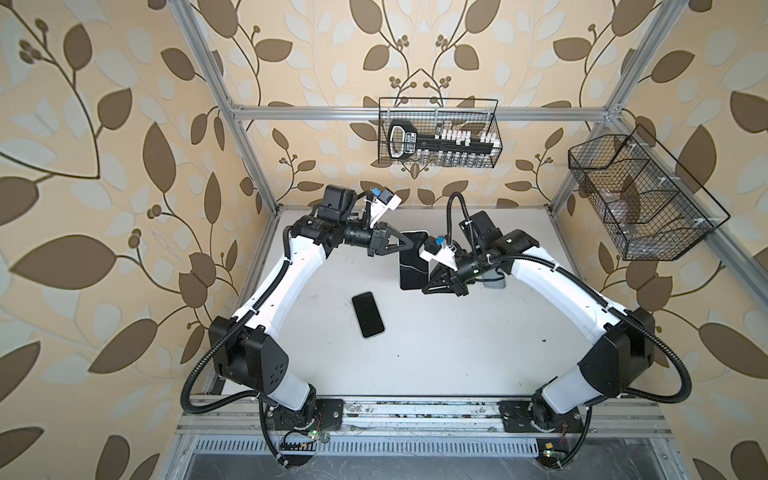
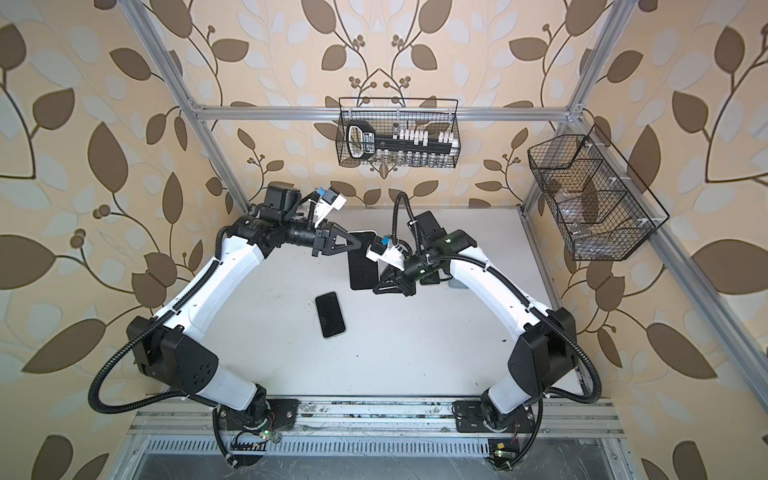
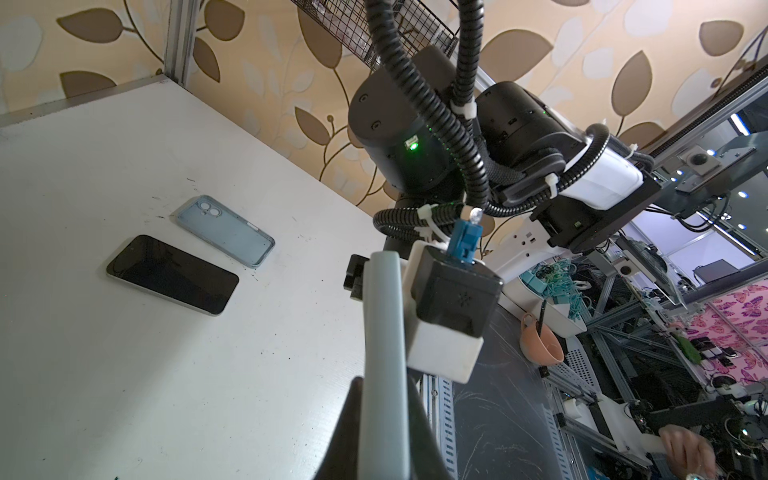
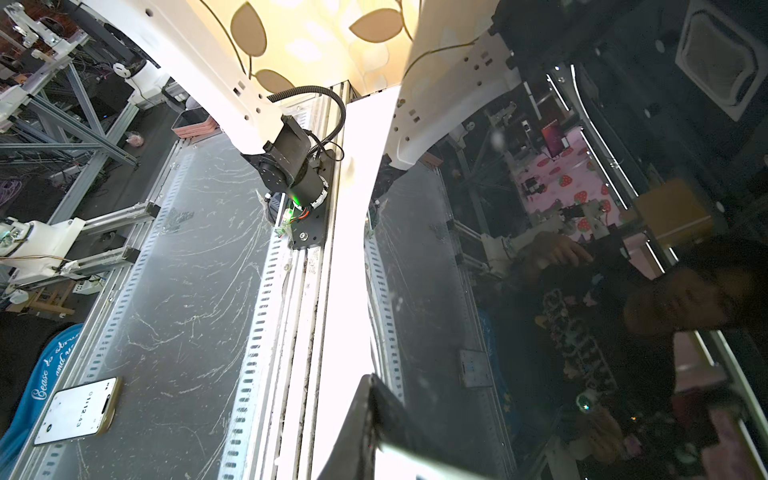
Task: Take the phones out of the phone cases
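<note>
The white table [image 1: 436, 353] carries 1 phone [image 1: 368, 314] lying flat, screen up, near its middle. Farther back, a second phone [image 3: 172, 274] lies just beside an empty pale-blue case [image 3: 226, 230], apparently not touching.

The near half of the desk [image 1: 436, 365] is lying open between the two arms, a loose phone [image 1: 368, 314] is sitting left of centre, and the cased phone [image 1: 413, 270] raised aloft between left hand [image 1: 408, 243] and right hand [image 1: 425, 289] is blocking the far middle.
</note>
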Controlling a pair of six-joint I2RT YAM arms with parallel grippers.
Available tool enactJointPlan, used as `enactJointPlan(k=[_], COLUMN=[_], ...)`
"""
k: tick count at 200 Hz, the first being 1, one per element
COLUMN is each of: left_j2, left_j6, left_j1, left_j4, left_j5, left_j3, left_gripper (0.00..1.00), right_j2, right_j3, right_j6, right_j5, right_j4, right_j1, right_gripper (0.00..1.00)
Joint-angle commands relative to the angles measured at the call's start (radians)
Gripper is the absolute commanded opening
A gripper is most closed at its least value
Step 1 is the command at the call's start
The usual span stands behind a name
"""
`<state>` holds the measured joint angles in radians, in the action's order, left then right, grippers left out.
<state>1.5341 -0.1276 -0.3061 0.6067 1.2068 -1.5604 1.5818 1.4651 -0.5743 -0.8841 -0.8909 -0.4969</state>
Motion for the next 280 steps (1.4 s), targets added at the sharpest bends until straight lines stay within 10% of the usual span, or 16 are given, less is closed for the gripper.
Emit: enactJointPlan(k=[1,91,280], left_j2=[-0.062,-0.06,-0.046], left_j6=[0.022,0.295,0.32], left_j1=[-0.007,-0.007,-0.007], left_j4=[-0.047,-0.279,-0.309], left_j5=[0.091,0.104,0.137], left_j3=[-0.044,0.003,0.004], left_gripper=[0.0,0.0,0.0], right_j2=[0.011,-0.025,-0.064], right_j3=[-0.012,-0.15,-0.18], right_j6=[-0.002,0.003,0.029], right_j5=[-0.01,-0.02,-0.078], right_j4=[-0.003,0.147,0.183], right_j1=[0.006,0.044,0.08], right_gripper=[0.07,0.09,0.3])
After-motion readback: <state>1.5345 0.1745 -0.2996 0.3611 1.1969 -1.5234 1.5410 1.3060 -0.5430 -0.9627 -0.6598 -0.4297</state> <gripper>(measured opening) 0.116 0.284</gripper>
